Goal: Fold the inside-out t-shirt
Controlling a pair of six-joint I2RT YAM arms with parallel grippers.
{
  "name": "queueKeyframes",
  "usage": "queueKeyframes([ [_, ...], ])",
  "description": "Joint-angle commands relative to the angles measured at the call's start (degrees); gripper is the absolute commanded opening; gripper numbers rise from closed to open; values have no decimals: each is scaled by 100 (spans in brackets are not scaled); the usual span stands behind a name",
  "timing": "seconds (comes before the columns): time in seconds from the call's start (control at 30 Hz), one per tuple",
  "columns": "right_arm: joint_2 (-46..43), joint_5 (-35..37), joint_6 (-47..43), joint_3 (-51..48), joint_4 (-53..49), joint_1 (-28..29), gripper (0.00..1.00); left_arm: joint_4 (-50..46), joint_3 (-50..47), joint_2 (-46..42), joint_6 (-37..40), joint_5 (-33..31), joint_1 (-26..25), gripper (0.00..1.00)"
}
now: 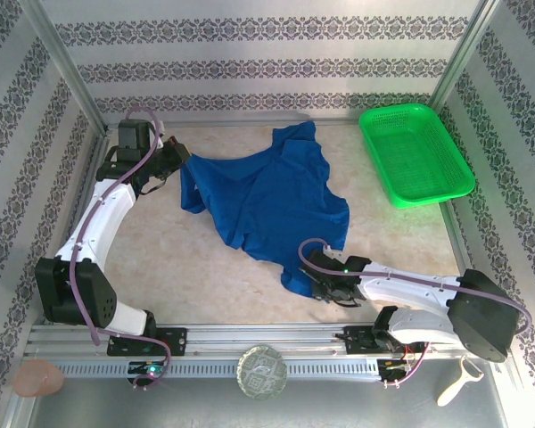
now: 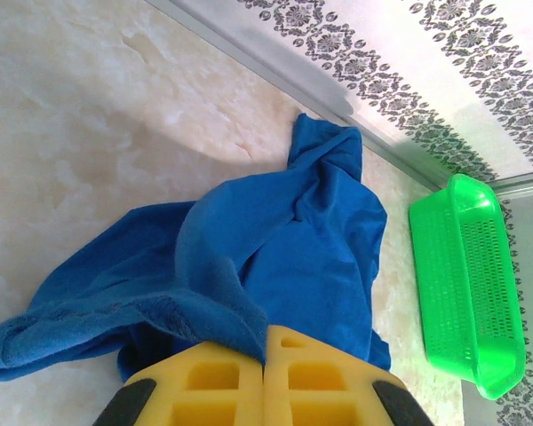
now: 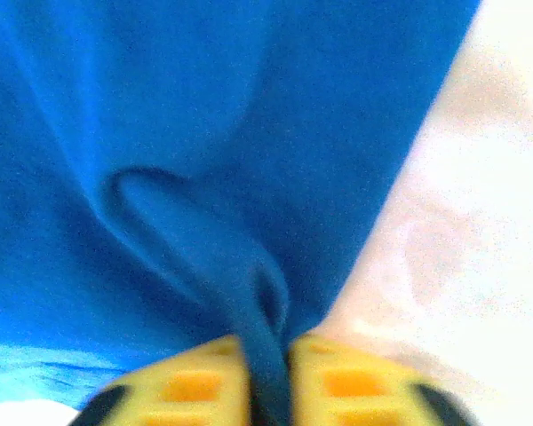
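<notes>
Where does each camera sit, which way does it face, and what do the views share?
Top external: above, behind the bases, looking down at the table; both arms show.
Left wrist: faces across the t-shirt toward the basket; left gripper pinches cloth.
Right wrist: close over the t-shirt; right gripper pinches a fold.
Shared: the t-shirt in all three; the basket in top and left wrist.

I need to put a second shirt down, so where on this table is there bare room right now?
Bare table lies near-left, between the left arm and the blue t-shirt, and near-right, between the t-shirt, green mesh basket and right arm. The middle is crowded with cloth.
</notes>
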Motion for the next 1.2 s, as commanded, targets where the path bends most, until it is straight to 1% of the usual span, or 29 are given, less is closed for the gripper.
queueKeyframes([
  [0.0,-289,-700,-268,368,1375,-566,0,4,342,80,-98,175,169,0],
  [0.07,-653,-1090,-819,1043,1180,-1520,0,22,606,215,-170,337,322,0],
  [0.13,-802,-1625,-1348,2125,921,-2669,0,-1,1058,467,-282,726,566,0],
  [0.23,-456,-2556,-1649,3910,632,-4103,0,-104,1772,785,-435,1108,842,0],
  [0.3,-140,-2998,-1593,4909,578,-4744,0,-145,2102,864,-514,1202,947,0],
  [0.4,216,-3387,-1343,6034,596,-5334,0,-79,2424,884,-620,1291,1030,0],
  [0.53,384,-3509,-962,6838,763,-5927,0,-132,2692,902,-658,1374,1181,0],
  [0.63,453,-3628,-732,7158,876,-6236,0,-50,2703,923,-785,1462,1315,0],
  [0.73,542,-3782,-656,7394,891,-6272,0,8,2717,964,-881,1540,1365,0],
  [0.8,521,-3906,-580,7370,952,-6243,0,43,2717,973,-1006,1617,1365,0],
  [0.9,305,-4000,-495,7100,1059,-6123,0,379,2568,886,-1410,1730,1365,0],
  [1.0,12,-3889,-549,6696,1129,-5818,0,715,2503,844,-1784,1669,1325,0],
  [1.1,-157,-3498,-748,6198,1153,-5470,0,418,2813,1252,-1694,1462,1231,0],
  [1.17,-163,-3319,-755,5722,1330,-5372,0,368,2915,1698,-1654,1383,1166,0],
])
